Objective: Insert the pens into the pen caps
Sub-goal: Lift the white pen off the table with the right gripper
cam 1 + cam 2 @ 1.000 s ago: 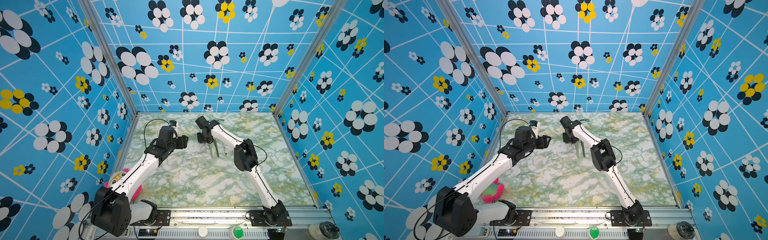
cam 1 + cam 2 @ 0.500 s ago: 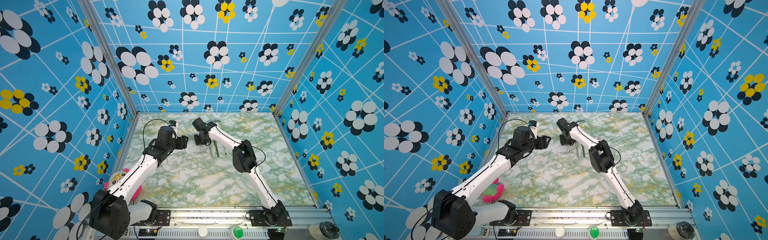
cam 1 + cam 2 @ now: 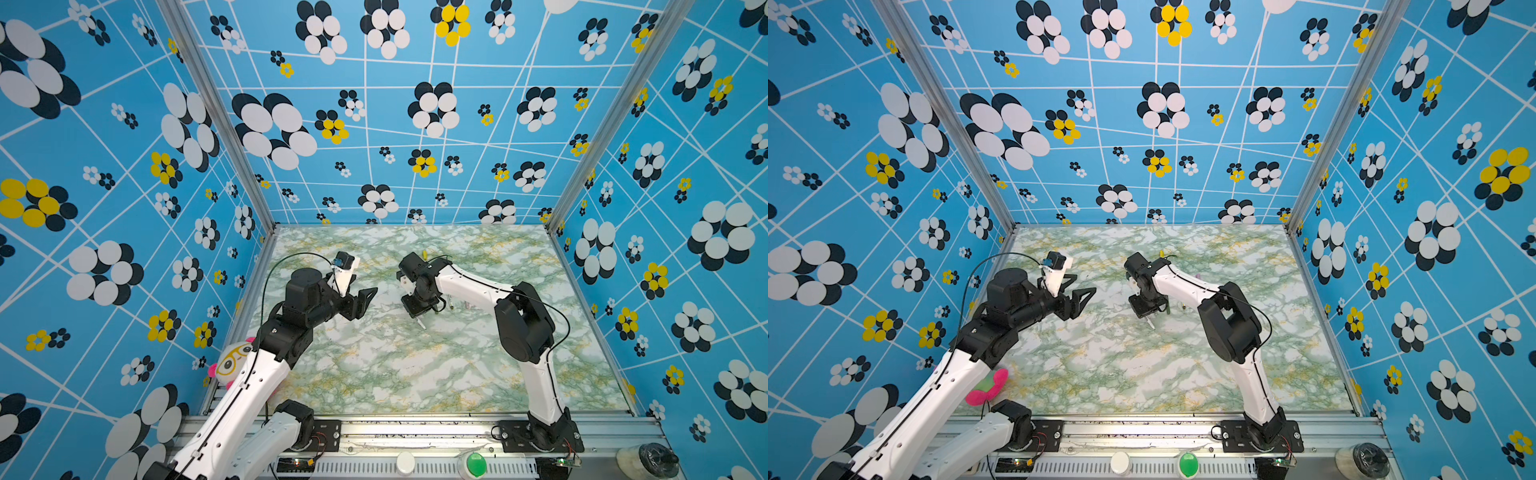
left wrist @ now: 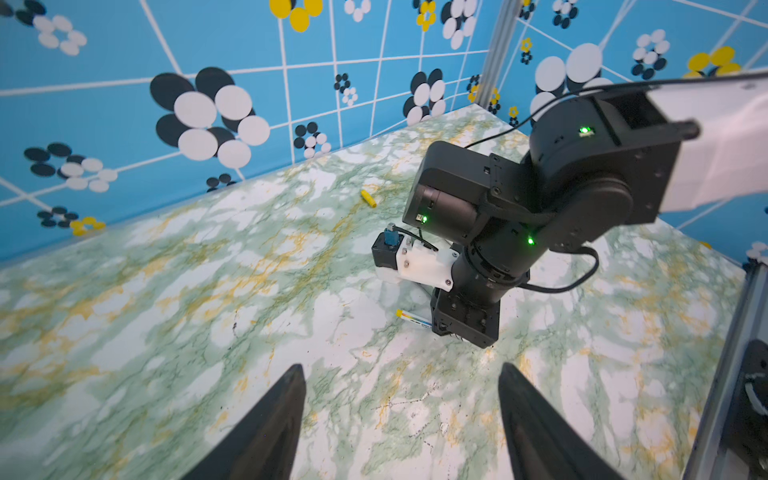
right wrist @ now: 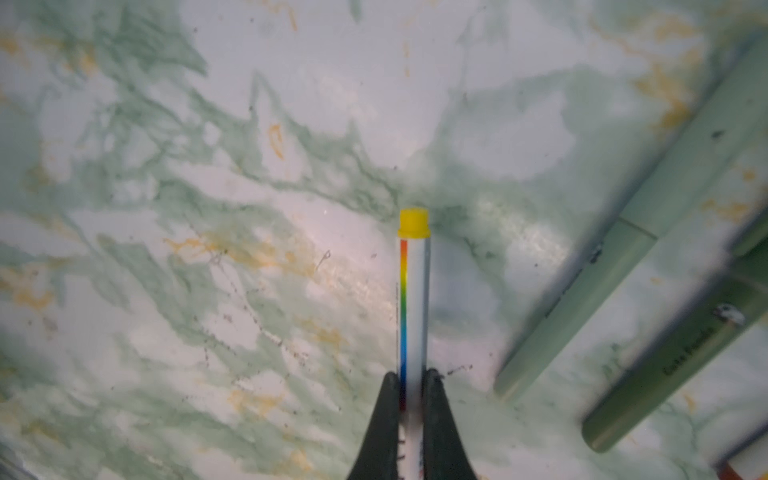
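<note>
My table (image 3: 374, 374) is green and white like marble. My left gripper (image 4: 401, 415) hangs over its left side, wide apart and holding nothing. My right gripper (image 5: 411, 376) is down near the middle. Its jaws have just squeezed tight on the white pen (image 5: 413, 299) with the yellow end, which sits low on the table. A pale green pen (image 5: 623, 270) and a dark green pen (image 5: 665, 374) lie just beside it. The little yellow cap (image 4: 368, 198) lies alone near the back edge. I think the pen is caught now, so lifting it towards my left gripper comes next.
</note>
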Controlling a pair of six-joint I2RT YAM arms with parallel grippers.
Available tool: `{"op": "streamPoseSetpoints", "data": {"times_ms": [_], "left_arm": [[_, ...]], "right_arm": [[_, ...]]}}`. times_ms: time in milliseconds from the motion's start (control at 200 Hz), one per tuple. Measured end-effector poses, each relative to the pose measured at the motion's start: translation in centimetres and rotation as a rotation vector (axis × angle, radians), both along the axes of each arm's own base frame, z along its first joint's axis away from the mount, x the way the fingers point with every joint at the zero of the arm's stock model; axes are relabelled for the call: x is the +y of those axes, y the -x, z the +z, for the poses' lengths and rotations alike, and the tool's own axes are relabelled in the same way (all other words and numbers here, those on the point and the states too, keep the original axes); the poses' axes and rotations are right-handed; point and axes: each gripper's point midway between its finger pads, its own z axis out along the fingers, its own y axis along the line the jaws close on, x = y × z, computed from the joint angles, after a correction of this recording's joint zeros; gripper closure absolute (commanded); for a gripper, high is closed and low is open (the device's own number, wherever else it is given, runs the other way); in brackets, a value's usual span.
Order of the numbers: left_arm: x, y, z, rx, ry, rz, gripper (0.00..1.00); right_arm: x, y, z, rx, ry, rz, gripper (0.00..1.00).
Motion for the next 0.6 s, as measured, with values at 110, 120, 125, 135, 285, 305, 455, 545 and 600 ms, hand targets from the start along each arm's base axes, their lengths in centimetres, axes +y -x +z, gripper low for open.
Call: {"op": "streamPoseSetpoints", "data": {"times_ms": [110,120,125,135,285,305,455,545,600], "left_arm": [[-0.4,1.2,0.3,-0.064,-0.033,-0.072,0.25],[-0.4,1.3,0.3,-0.07,-0.036,-0.079,0.25],[-0.4,1.4,0.4,-0.072,-0.037,-0.081,0.25],[-0.5,1.4,0.3,-0.076,-0.039,-0.086,0.25],[-0.9,2.7,0.3,-0.136,-0.072,-0.157,0.25],[-0.9,2.8,0.2,-0.141,-0.075,-0.165,0.25],[-1.2,3.6,0.3,-0.166,-0.062,-0.194,0.24],[-1.4,3.8,0.4,-0.175,-0.042,-0.202,0.24],[-1.4,3.7,0.4,-0.173,-0.022,-0.199,0.23]], "right_arm": [[-0.4,1.3,0.8,-0.015,-0.015,0.081,1.0],[-0.5,1.4,0.8,-0.016,-0.015,0.09,1.0],[-0.5,1.5,0.8,-0.016,-0.015,0.093,1.0],[-0.5,1.6,0.8,-0.016,-0.015,0.098,1.0],[-0.7,3.1,0.6,-0.03,-0.01,0.199,1.0],[-0.6,3.3,0.6,-0.032,-0.012,0.212,1.0],[0.0,3.7,1.6,-0.077,-0.065,0.273,1.0],[0.5,3.8,3.4,-0.119,-0.121,0.287,1.0],[0.9,3.7,4.9,-0.151,-0.164,0.29,1.0]]}}
